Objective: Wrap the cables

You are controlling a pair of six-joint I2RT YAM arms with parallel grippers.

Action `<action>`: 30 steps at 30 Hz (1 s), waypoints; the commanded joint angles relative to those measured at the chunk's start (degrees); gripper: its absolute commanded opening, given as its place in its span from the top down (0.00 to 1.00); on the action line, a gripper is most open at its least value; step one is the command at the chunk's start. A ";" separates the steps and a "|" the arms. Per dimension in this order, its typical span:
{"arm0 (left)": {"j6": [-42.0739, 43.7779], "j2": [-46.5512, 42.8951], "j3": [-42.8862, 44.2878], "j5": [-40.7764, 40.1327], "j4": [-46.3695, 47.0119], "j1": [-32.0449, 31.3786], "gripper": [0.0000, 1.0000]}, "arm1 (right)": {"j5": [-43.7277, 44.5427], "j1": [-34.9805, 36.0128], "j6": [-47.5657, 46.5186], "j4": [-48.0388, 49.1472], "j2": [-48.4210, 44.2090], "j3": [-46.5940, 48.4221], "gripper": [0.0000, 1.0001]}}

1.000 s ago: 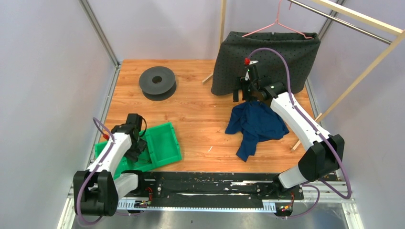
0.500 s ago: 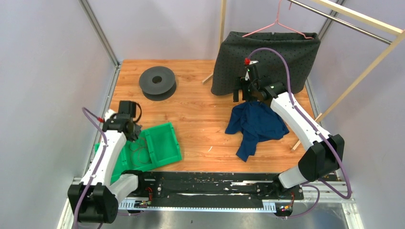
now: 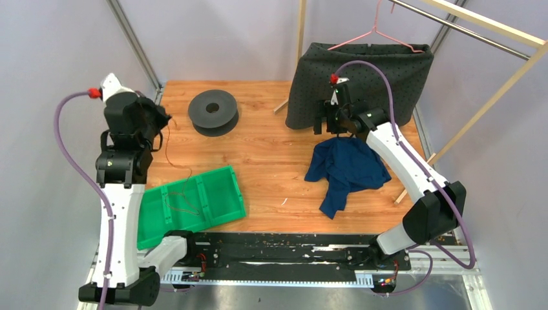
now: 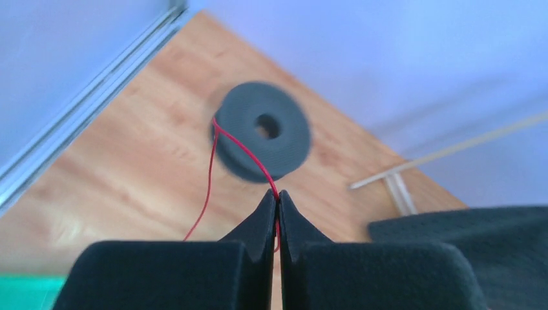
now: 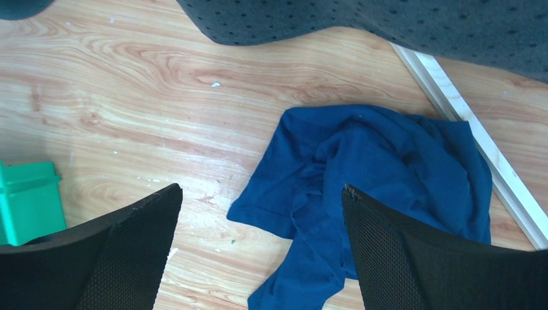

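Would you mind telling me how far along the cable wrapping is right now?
Done: nothing wound; the spool looks bare. In hand: the left gripper is shut on a red cable, its tail trailing toward the green bin. Left: winding it. The right gripper hangs open.

Soft, even overhead light, bright throughout, faint shadow beside the spool (image 3: 213, 111) near the worktop's (image 3: 271, 161) far-left corner, top view sharp, left wrist view hazy and blurred, red cable (image 4: 210, 174) fairly crisp, right wrist view clear, wood grain distinct
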 commanded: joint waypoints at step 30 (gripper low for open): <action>19.22 17.57 20.76 4.09 12.02 -3.77 1.00 | -17.21 11.71 -2.49 16.88 10.77 15.96 0.09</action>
